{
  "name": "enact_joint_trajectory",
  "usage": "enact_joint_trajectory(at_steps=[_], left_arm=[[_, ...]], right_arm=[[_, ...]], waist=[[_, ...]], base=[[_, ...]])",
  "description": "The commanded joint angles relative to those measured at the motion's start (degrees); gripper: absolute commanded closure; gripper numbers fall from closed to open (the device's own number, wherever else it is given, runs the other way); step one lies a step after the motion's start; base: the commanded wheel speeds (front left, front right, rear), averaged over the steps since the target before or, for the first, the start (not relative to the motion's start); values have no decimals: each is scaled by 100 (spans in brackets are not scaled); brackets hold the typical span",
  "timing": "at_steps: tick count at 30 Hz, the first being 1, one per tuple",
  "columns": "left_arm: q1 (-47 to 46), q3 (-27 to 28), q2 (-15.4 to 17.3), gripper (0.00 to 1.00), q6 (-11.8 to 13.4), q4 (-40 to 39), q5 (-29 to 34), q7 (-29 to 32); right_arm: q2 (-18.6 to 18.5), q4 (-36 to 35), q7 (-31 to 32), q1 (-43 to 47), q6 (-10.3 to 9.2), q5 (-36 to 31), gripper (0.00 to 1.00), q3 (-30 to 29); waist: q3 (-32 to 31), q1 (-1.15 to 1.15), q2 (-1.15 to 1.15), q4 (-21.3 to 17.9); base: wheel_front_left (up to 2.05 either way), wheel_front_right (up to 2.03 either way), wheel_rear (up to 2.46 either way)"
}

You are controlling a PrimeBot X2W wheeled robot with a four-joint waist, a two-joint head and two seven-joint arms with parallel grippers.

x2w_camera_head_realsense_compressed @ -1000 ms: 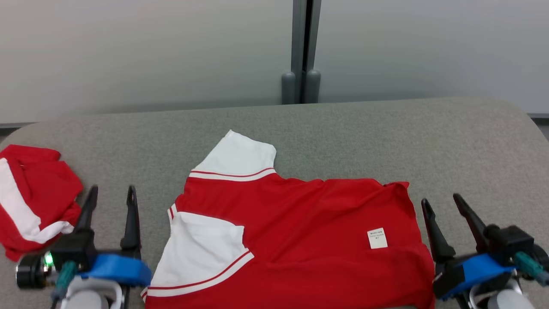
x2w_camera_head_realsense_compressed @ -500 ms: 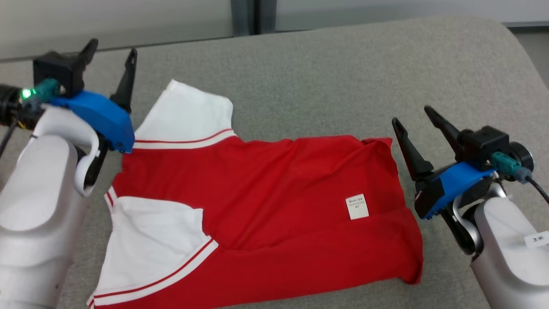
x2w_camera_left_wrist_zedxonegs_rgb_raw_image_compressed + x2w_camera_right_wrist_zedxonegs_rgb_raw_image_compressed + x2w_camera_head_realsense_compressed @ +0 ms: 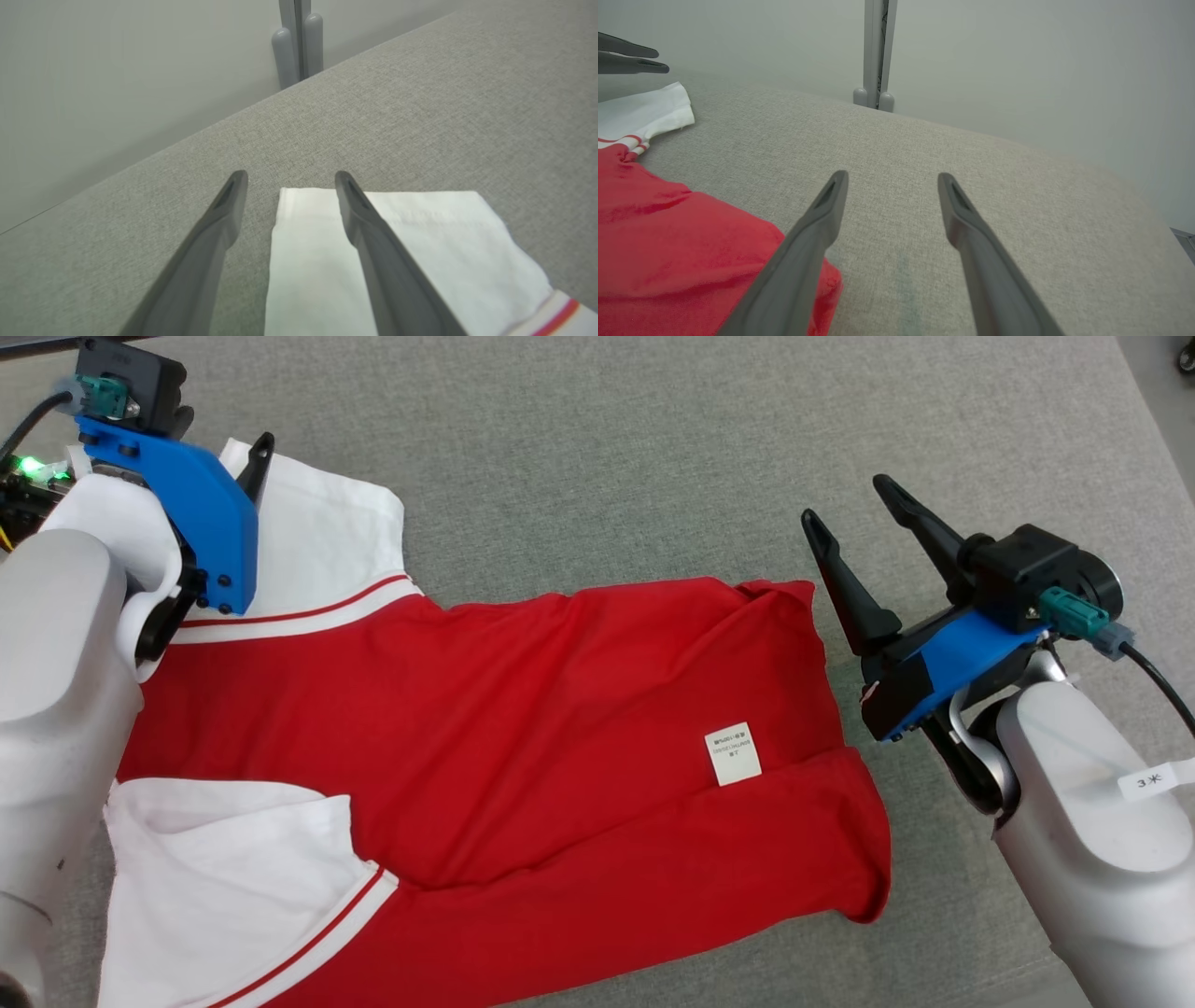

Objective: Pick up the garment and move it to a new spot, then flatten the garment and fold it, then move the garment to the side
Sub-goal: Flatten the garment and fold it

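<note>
The garment point(image 3: 523, 728) is a red shirt with white sleeves, spread on the grey fabric table point(image 3: 597, 439) with a white label point(image 3: 733, 754) showing. My left gripper point(image 3: 292, 176) is open above the far white sleeve point(image 3: 420, 242). One finger point(image 3: 373, 233) is over the sleeve's corner and the other over bare table. In the head view one of its fingers point(image 3: 257, 467) pokes out from behind the blue mount. My right gripper point(image 3: 847, 499) is open with nothing between its fingers, just right of the shirt's far hem corner point(image 3: 691, 242).
Grey wall panels with a post point(image 3: 296, 46) stand behind the table's far edge. The table's rounded right edge point(image 3: 1144, 420) runs close to my right arm. Bare table lies beyond both grippers. My left gripper's fingers point(image 3: 630, 56) show at the right wrist view's far left.
The head camera has tilted down, so the whole picture shifted. Both arms have reached forward: the left one up to the far white sleeve, the right one beside the far hem corner. Both stayed open.
</note>
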Motion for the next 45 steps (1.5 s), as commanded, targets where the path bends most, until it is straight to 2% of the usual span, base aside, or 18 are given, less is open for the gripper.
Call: enact_joint_trajectory(at_steps=[1, 7, 8, 9, 10, 15, 20, 26, 30, 33, 34, 35, 36, 38, 40, 45], left_arm=[[-121, -56, -8, 0, -5, 105, -99, 43], [-229, -345, -47, 0, -6, 591, -453, 76], [-202, -388, -59, 18, -6, 659, -526, 108], [-186, -449, -63, 77, -6, 697, -589, 110], [-191, -479, -65, 100, -6, 716, -673, 46], [-260, -673, -123, 100, -6, 700, -899, -309], [-227, -881, -185, 100, -6, 687, -1034, -675], [-179, -1100, -254, 100, -6, 670, -1230, -922], [-257, -1257, -296, 100, -6, 638, -1313, -1071], [-341, -1353, -313, 100, -6, 641, -1383, -1162], [-358, -1388, -322, 100, -6, 643, -1397, -1188], [-361, -1418, -332, 100, -6, 649, -1422, -1213], [-370, -1443, -344, 100, -6, 652, -1446, -1234], [-414, -1489, -358, 100, -6, 663, -1486, -1301], [-455, -1535, -372, 100, -6, 691, -1526, -1372], [-455, -1527, -375, 100, -6, 772, -1637, -1709]], right_arm=[[16, 25, -49, -136, 1, 73, 0, 47], [-40, 133, -36, -301, 1, 252, 0, 281], [-59, 146, -16, -328, 1, 284, 0, 331], [-76, 146, -3, -357, 1, 321, 0, 369], [-104, 155, 22, -381, 1, 369, 0, 417], [-295, 115, 435, -352, 1, 736, 0, 795], [-674, -151, 1083, -263, 1, 1164, 0, 1251], [-1075, -411, 1783, -163, 1, 1428, 0, 1452], [-1167, -398, 2032, -173, 1, 1368, 0, 1504], [-1048, -346, 2151, -220, 1, 1366, 0, 1527], [-1032, -288, 2208, -243, 1, 1333, 9, 1550], [-998, -224, 2253, -281, 1, 1315, 44, 1548], [-967, -155, 2284, -321, 1, 1305, 58, 1545], [-909, 1, 2267, -406, 1, 1255, 100, 1525], [-805, 206, 2199, -450, 1, 1261, 100, 1416], [-550, 662, 1580, -502, 1, 1226, 100, 964]], waist=[[33, -1, -2, -37], [115, -1, -2, -126], [114, -1, -2, -128], [112, -1, -2, -128], [101, -1, -2, -121], [-69, -1, -2, 8], [-273, -1, -2, 136], [-364, -1, -2, 268], [-338, -1, -2, 370], [-302, -1, -2, 439], [-292, -1, -2, 459], [-282, -1, -2, 477], [-272, -1, -2, 494], [-260, -1, -2, 525], [-263, -1, -2, 558], [-365, -1, -2, 628]], base=[[0, 0, 0], [0, 0, 0], [0, 0, 0], [0, 0, 0], [0, 0, 0], [0, 0, 0], [0, 0, 0], [0, 0, 0], [0, 0, 0], [0, 0, 0], [0, 0, 0], [0, 0, 0], [0, 0, 0], [0, 0, 0], [0, 0, 0], [0, 0, 0]])
